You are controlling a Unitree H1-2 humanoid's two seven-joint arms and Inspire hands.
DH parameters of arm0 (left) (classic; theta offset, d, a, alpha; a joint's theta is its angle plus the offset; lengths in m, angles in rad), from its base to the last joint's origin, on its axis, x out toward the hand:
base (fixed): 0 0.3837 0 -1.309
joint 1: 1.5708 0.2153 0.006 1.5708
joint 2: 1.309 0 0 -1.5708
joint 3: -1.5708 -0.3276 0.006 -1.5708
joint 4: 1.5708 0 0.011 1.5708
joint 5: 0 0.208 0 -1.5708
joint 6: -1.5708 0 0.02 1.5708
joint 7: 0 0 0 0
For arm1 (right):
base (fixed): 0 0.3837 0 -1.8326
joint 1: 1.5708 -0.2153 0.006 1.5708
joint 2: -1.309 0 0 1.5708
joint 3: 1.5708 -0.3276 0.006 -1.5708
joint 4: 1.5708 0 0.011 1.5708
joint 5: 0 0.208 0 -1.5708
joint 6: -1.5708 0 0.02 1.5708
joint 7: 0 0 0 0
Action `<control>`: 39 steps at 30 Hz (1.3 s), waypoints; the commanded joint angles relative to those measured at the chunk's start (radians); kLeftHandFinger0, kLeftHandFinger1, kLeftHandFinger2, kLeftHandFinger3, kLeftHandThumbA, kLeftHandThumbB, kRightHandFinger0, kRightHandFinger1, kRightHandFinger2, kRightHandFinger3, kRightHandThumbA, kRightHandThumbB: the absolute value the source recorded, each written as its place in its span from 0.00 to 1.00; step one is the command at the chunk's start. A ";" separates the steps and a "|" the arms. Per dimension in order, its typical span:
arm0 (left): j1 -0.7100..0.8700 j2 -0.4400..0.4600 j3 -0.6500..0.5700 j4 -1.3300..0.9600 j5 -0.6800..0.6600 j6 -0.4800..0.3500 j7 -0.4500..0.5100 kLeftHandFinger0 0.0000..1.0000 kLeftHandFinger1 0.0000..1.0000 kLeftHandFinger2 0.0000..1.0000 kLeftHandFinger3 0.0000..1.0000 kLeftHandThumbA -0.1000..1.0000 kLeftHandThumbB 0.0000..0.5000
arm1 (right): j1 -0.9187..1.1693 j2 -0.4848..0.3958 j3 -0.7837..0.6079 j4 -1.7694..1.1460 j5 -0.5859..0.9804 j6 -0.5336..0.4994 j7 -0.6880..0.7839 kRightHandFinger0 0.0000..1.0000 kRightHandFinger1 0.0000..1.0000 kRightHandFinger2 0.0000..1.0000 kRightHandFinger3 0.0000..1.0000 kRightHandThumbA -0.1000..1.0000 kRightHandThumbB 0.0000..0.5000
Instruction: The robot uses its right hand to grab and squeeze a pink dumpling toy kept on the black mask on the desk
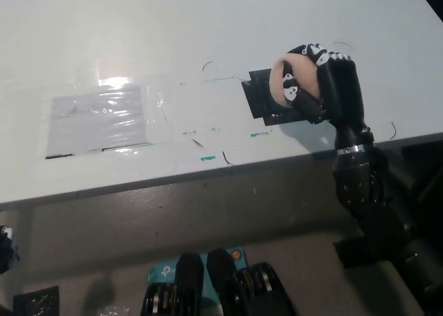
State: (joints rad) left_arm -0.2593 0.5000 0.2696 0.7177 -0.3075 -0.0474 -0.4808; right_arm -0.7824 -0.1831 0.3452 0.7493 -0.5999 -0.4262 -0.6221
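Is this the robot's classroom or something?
More likely a lab or test room. A plain white desk has pen marks, a taped clear sheet and a black mask. The right hand holds a pink toy above the mask. The left hand rests low, barely visible.

A single view is given, taken from the robot's head and aimed steeply down. The broad white desk top (208,39) is seen from fairly near, filling the upper half, its front edge crossing the middle.
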 commanded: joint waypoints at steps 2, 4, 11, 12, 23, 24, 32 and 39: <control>-0.023 0.042 0.001 -0.026 -0.010 -0.019 -0.022 0.00 0.02 0.10 0.11 0.99 1.00 | -0.069 -0.015 0.002 0.034 0.000 -0.010 0.088 0.03 0.42 0.82 0.42 0.00 0.22; -0.028 0.043 -0.001 -0.012 -0.008 -0.029 -0.026 0.00 0.02 0.10 0.11 0.99 1.00 | -0.071 -0.015 0.007 0.025 -0.014 0.073 0.142 0.01 0.43 0.88 0.76 0.00 0.14; -0.035 0.045 -0.002 -0.010 -0.004 -0.035 -0.022 0.00 0.02 0.10 0.11 0.99 1.00 | -0.089 -0.026 0.047 0.049 -0.064 0.257 0.283 0.82 1.00 1.00 1.00 0.00 0.19; -0.035 0.045 -0.001 -0.012 -0.006 -0.032 -0.024 0.00 0.01 0.09 0.11 0.99 1.00 | -0.092 -0.028 0.050 0.059 -0.062 0.264 0.297 0.90 1.00 1.00 1.00 0.00 0.19; -0.032 0.048 -0.001 -0.039 -0.003 -0.020 -0.014 0.00 0.01 0.08 0.10 1.00 1.00 | -0.118 -0.024 0.064 0.226 -0.063 0.268 0.275 1.00 1.00 1.00 1.00 0.00 0.27; -0.032 0.048 -0.001 -0.036 -0.004 -0.020 -0.015 0.00 0.00 0.08 0.09 1.00 1.00 | -0.120 -0.023 0.065 0.235 -0.061 0.266 0.275 1.00 1.00 1.00 1.00 0.00 0.25; -0.028 0.047 0.000 -0.030 -0.007 -0.027 -0.019 0.00 0.02 0.09 0.11 1.00 1.00 | -0.112 -0.028 0.084 0.194 -0.090 0.326 0.277 1.00 1.00 1.00 1.00 0.16 0.29; -0.029 0.045 -0.001 -0.032 -0.008 -0.014 -0.017 0.00 0.02 0.10 0.11 1.00 1.00 | -0.069 -0.034 0.075 0.062 -0.100 0.354 0.282 1.00 1.00 1.00 1.00 0.32 0.42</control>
State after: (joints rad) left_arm -0.2643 0.5086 0.2686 0.7042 -0.3068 -0.0485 -0.4803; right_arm -0.8436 -0.1967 0.4188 0.8917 -0.6739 -0.1193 -0.3531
